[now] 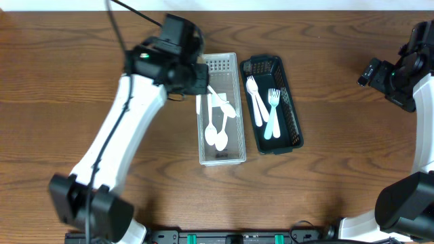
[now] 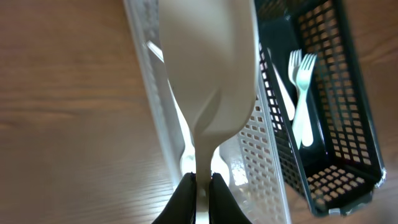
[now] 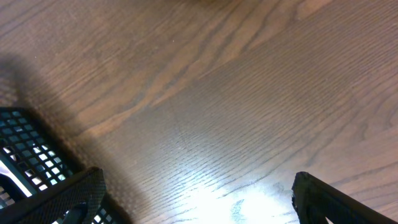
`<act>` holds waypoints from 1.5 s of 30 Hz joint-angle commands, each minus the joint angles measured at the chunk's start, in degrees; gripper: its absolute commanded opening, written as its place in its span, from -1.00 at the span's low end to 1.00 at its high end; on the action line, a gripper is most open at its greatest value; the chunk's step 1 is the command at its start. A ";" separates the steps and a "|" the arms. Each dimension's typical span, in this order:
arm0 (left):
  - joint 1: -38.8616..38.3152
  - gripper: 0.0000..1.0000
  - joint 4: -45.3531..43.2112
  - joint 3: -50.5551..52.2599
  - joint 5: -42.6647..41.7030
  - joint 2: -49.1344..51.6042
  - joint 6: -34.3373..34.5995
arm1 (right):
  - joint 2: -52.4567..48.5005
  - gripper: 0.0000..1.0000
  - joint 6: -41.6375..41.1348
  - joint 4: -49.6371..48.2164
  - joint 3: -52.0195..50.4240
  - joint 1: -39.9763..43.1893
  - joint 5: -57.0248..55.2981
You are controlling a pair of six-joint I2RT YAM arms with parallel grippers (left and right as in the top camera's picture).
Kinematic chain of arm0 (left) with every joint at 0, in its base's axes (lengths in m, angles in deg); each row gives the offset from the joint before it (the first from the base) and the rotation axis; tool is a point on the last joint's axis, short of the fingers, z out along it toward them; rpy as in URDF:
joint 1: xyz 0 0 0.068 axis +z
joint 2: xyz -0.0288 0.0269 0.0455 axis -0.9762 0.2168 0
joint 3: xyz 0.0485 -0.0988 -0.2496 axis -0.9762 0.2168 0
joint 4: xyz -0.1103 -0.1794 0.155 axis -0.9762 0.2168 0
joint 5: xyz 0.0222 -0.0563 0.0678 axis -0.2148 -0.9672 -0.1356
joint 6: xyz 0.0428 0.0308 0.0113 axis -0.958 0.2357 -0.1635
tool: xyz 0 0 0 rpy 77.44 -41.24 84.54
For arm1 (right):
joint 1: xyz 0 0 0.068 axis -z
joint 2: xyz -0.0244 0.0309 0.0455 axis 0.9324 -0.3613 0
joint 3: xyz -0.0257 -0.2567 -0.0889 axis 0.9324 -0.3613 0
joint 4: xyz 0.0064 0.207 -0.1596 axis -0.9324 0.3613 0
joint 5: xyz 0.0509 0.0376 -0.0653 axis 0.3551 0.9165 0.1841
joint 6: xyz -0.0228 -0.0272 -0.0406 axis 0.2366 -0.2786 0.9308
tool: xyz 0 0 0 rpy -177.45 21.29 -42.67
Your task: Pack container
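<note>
My left gripper is shut on the handle of a white plastic spoon and holds it over the left rim of the white perforated basket, near its far end. In the left wrist view the jaws pinch the handle, and the spoon bowl fills the top of the frame above the white basket. Three white spoons lie in that basket. The black basket to its right holds three forks. My right gripper is open and empty over bare wood, far right.
The two baskets stand side by side mid-table, on dark wood. The forks and the black basket also show in the left wrist view. A corner of the black basket sits at the right wrist view's lower left.
</note>
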 commanded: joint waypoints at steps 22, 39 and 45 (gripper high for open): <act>-0.28 0.04 -2.51 -3.08 -0.68 -7.37 4.61 | -0.39 -0.33 7.13 -10.88 -16.68 -5.97 5.09; 1.84 0.04 8.09 -3.08 -0.22 -18.64 3.13 | -0.39 -0.97 6.71 -25.81 -34.58 -20.61 16.50; 1.84 0.04 10.64 -3.08 -0.22 -18.75 0.94 | -0.37 -0.97 6.71 -27.17 -34.47 -24.68 15.15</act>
